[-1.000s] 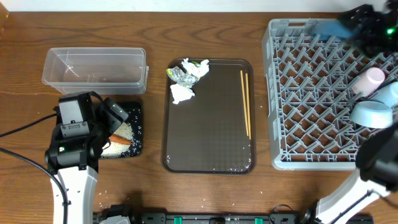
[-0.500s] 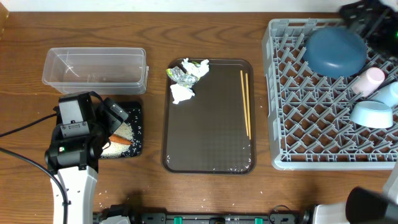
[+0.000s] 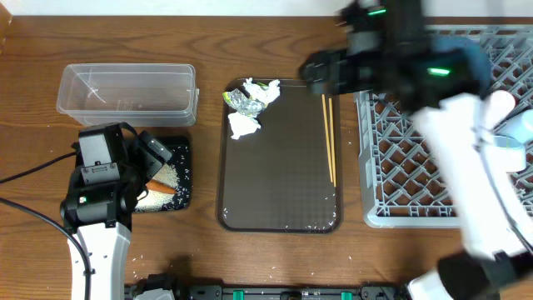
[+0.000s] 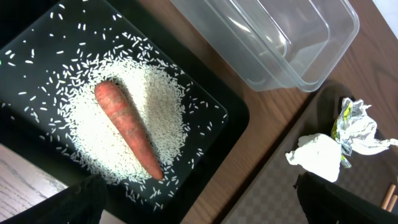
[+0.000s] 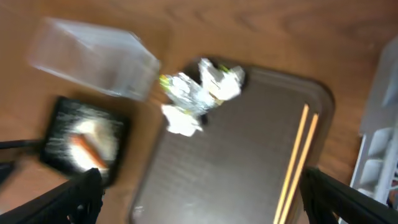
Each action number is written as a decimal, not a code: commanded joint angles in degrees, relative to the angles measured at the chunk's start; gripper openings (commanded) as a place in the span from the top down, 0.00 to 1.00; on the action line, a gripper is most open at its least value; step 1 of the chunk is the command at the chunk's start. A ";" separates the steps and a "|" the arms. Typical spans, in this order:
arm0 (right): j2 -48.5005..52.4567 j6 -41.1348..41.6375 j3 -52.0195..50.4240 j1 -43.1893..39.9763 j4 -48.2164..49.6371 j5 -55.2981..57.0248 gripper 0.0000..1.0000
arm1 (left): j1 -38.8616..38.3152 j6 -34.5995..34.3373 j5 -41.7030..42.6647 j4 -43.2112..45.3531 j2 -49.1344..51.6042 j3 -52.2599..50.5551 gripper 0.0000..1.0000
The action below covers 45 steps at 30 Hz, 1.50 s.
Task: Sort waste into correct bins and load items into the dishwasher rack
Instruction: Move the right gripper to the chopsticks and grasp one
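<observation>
The crumpled tissues [image 3: 243,126] and the silvery-green wrapper [image 3: 246,102] lie bunched together in the far left corner of the brown serving tray [image 3: 283,183], and the chopsticks [image 3: 329,137] lie side by side along its right edge. The carrot piece [image 4: 124,127] rests on a heap of rice [image 4: 161,106] in the black tray [image 4: 37,43], which sits just in front of the clear tub [image 3: 125,92]. The grey rack [image 3: 400,167] stands right of the serving tray, and a dark-blue dish [image 3: 476,58] in it shows partly behind the blurred right arm. The left gripper [image 4: 205,202] hangs over the black tray, jaws spread wide and holding nothing. The right gripper [image 5: 211,202] hovers above the serving tray, also spread wide and empty
</observation>
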 commanded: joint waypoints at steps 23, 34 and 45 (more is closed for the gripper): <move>32.94 9.38 -1.70 4.00 3.69 21.18 0.10 | 0.37 0.35 -0.70 -0.13 0.28 1.27 0.00; 35.41 9.33 -1.70 3.21 4.11 18.56 0.09 | 0.37 0.35 -0.70 -0.13 0.28 1.27 0.00; 35.63 10.27 -4.42 3.41 5.25 18.47 0.71 | 0.37 0.35 -0.70 -0.13 0.28 1.27 0.00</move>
